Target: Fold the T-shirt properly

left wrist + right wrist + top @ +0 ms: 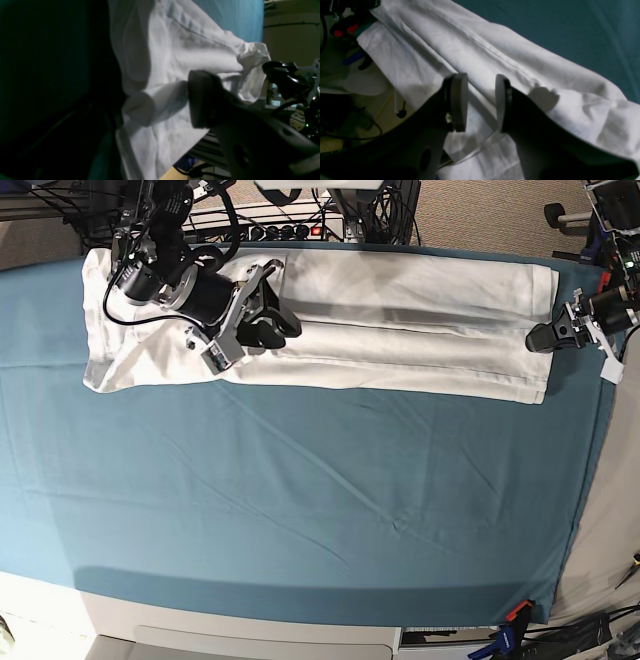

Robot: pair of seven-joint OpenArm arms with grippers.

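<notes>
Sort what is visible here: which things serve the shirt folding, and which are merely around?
Job:
- white cotton T-shirt, a long band along the table's far edge
- right gripper
- left gripper

Merely around:
- large teal cloth
- cables behind the table

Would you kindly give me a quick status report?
Right gripper open over T-shirt. Left gripper at its end, jaw state unclear. Shirt in long band on teal cloth. No obstruction seen.

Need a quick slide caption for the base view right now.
Long-folded white T-shirt on teal cloth; right gripper open above it, left gripper at its end.
</notes>
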